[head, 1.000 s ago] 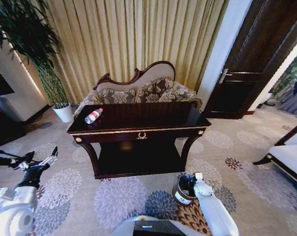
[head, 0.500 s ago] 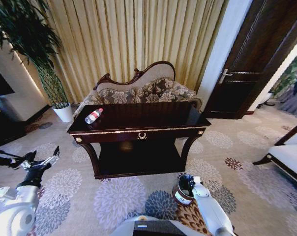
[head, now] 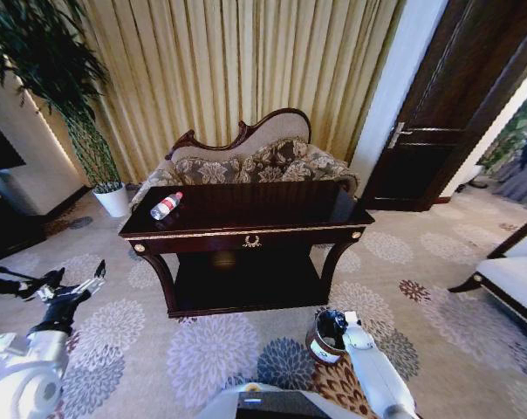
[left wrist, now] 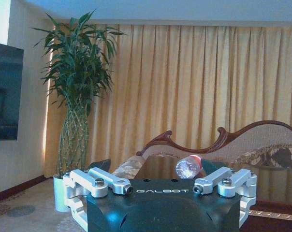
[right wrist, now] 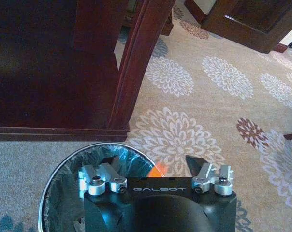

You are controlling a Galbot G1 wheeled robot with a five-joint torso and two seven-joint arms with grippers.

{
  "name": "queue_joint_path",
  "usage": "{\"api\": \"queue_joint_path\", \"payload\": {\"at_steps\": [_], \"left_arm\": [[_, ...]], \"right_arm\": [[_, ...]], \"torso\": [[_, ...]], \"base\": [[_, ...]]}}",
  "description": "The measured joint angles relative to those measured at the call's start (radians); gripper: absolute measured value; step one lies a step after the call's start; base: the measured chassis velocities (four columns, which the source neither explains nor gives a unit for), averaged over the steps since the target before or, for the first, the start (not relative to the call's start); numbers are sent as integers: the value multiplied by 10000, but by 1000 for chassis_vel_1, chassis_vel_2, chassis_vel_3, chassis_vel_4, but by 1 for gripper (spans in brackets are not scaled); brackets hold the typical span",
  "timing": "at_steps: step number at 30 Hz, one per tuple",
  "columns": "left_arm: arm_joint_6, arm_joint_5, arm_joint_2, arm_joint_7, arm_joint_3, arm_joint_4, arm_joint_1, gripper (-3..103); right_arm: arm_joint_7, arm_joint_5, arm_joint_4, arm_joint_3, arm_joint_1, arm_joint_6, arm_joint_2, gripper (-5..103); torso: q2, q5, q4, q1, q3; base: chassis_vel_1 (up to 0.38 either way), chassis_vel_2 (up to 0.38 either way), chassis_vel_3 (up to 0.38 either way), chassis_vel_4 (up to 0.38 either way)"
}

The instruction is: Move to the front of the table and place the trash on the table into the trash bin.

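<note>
While the clear bottle (head: pixel 166 206) with its red cap lies on its side at the left end of the dark counter (head: pixel 263 209), left of centre in the head view, the round brown trash bin (head: pixel 323 342) stands on the carpet (head: pixel 202 349) at lower right of centre, below the counter's right front leg. Over the bin hangs the right gripper (right wrist: pixel 152 163), fingers spread above the black liner, an orange scrap (right wrist: pixel 158 170) visible between them. Low at the left edge, well apart from the counter, the left gripper (head: pixel 78 285) points forward with fingers spread. Behind the counter sits a floral sofa (head: pixel 246 157) against gold curtains (head: pixel 246 70), a potted plant (head: pixel 80 113) at upper left.
</note>
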Motion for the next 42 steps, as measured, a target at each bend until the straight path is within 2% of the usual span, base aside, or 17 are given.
{"api": "queue_joint_path", "payload": {"at_steps": [1,4,5,7,11,14,18,19,23,28,30,32,33,37,40,42], "left_arm": [[0,0,0,0,0,0,0,100],[-5,-1,-6,9,21,-44,15,100],[-5,-1,-6,9,21,-44,15,100],[-8,-1,-6,12,24,-51,18,100],[-13,-8,16,12,24,-56,21,100],[-31,-10,7,-23,35,-58,-18,100],[-32,-10,-15,-43,55,-79,-21,100],[-32,-10,-15,-43,55,-79,-21,100],[-32,-5,-59,-48,95,-100,-20,100],[-16,12,-105,-53,158,-142,-67,100],[12,19,-116,-67,167,-187,-91,100],[15,14,-92,-77,95,-220,-49,100],[15,14,-92,-77,95,-220,-49,100],[13,13,-78,-168,3,-294,16,100],[13,24,-83,-204,-11,-346,28,100],[43,35,-66,-216,-37,-432,10,100]], "right_arm": [[0,0,0,0,0,0,0,76],[0,-9,157,85,-125,0,20,92],[0,-9,157,85,-125,0,20,92],[0,-10,217,130,-143,0,32,99],[0,288,735,274,-292,116,41,100],[1,1355,2315,427,-708,457,40,100],[1,1646,3595,617,-869,998,87,100],[1,1646,3595,617,-869,998,87,100],[4,2121,5817,803,-1185,1140,80,100],[4,2530,7487,647,-1510,1109,60,100],[5,2858,8661,443,-1687,837,65,100],[6,3337,10057,112,-1884,251,-2,100],[6,3337,10057,112,-1884,251,-2,100],[3,3949,11871,-642,-2128,-730,-206,100],[2,4069,12234,-924,-2114,-1034,-261,100],[2,4339,12482,-1321,-1846,-1598,-316,100]], "torso": [[0,0,0,0,0],[0,0,-1,0,0],[0,0,-1,0,0],[0,0,0,0,0],[0,0,-1,0,0],[0,0,-2,0,0],[0,-1,3,0,0],[0,-1,3,0,0],[0,0,0,0,0],[0,-1,-1,0,-1],[1,0,0,0,-1],[0,-1,1,0,0],[0,-1,1,0,0],[1,-3,0,0,-1],[1,-3,0,-1,-1],[1,-2,1,-1,-1]], "base": [[0,0,0,0],[0,0,0,0],[0,0,0,0],[0,0,0,0],[0,0,0,0],[0,0,0,0],[0,0,0,0],[0,0,0,0],[0,0,0,0],[0,0,0,0],[0,0,0,0],[0,0,0,0],[0,0,0,0],[0,0,0,0],[0,0,0,0],[0,0,0,0]]}}
